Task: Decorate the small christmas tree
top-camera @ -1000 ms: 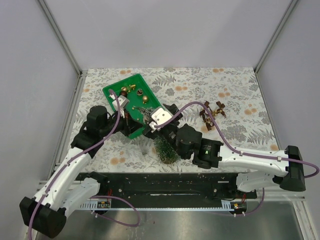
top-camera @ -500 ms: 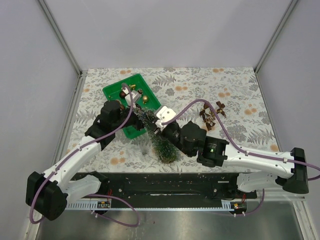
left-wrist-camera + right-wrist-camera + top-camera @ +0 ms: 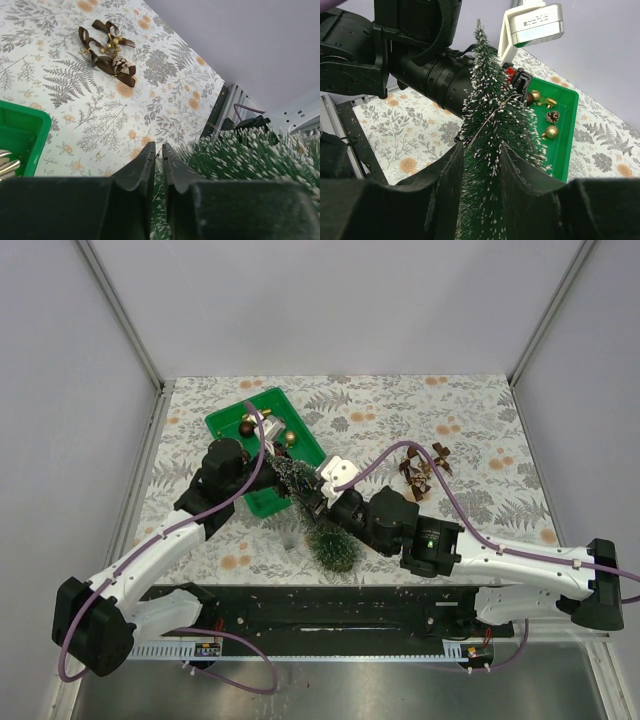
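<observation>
Green tray (image 3: pixel 222 426): lies on the table (image 3: pixel 480 420) toward its far left corner. It carries the loose ornaments, among them gold baubles (image 3: pixel 551 131) and a small pinecone (image 3: pixel 553 116), so the stock is near the tree.

Left gripper (image 3: pixel 278 452): hangs over the tray's near right rim, at the tip of the tree. Its jaws stand almost together, with only a narrow slit showing in its own wrist view. From the right wrist, a thin wire (image 3: pixel 490 117) runs from this gripper's tip down across the bristles. Whether the wire is pinched or hangs free I cannot tell. My reading is that this arm is working a hanging piece onto the upper branches.

Small christmas tree (image 3: pixel 328 535): sits near the table's near edge, left of the middle. Its tip slants toward the far left, over the tray's near rim. Whether its wooden base rests flat on the table is hidden.

Right gripper (image 3: pixel 481 148): closed partway on the tree's upper body, one finger pressed into the bristles on each side. The grip seems meant to steady the trunk while the other arm works above. The tree rises between these fingers toward the left gripper, just beside its tip.

Brown ribbon bows (image 3: pixel 425 465): lie toward the table's right side, well apart from both grippers and not yet on the tree.
</observation>
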Robot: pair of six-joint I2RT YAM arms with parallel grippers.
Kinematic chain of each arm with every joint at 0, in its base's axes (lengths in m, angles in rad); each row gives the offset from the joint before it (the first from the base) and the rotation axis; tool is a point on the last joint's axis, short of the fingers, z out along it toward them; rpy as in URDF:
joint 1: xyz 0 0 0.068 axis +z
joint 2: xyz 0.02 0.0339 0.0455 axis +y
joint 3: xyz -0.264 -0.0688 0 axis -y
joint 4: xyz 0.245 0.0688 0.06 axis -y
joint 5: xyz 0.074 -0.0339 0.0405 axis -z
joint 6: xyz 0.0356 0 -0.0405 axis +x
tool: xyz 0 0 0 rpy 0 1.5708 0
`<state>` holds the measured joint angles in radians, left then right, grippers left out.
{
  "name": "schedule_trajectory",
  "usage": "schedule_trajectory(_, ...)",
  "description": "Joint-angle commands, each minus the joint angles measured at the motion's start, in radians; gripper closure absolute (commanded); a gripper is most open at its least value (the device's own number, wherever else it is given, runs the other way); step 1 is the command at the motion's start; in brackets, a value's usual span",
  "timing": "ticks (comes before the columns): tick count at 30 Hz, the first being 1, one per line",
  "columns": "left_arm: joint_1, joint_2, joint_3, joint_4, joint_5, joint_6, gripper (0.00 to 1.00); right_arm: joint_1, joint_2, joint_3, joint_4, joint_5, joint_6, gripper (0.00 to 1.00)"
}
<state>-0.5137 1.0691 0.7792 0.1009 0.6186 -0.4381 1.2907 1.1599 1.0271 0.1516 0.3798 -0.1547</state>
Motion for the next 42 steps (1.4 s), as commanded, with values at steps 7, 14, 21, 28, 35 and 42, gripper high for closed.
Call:
schedule_trajectory(7, -0.023, -0.049, 0.006, 0.106, 0.079, -0.074, 0.34, -0.008, -0.045, -0.039, 0.031, 0.025, 0.046, 0.6)
schedule_trajectory(14, 0.007, -0.093, -0.024, 0.092, 0.057, -0.073, 0.11, -0.013, -0.08, -0.067, 0.017, 0.048, 0.05, 0.6)
schedule_trajectory(21, 0.064, -0.139, -0.031, 0.094, 0.001, -0.018, 0.09, -0.014, -0.117, -0.094, 0.022, 0.097, -0.006, 0.62)
schedule_trajectory(28, 0.095, -0.141, 0.045, 0.118, 0.013, 0.01, 0.09, -0.017, -0.102, -0.136, 0.152, 0.241, -0.25, 0.65)
schedule_trajectory(35, 0.106, -0.146, 0.071, 0.16, 0.036, 0.002, 0.1, -0.033, -0.071, -0.124, 0.192, 0.263, -0.377, 0.67)
schedule_trajectory(42, 0.113, -0.156, 0.084, 0.178, 0.049, -0.016, 0.11, -0.041, -0.048, -0.085, 0.206, 0.245, -0.445, 0.68)
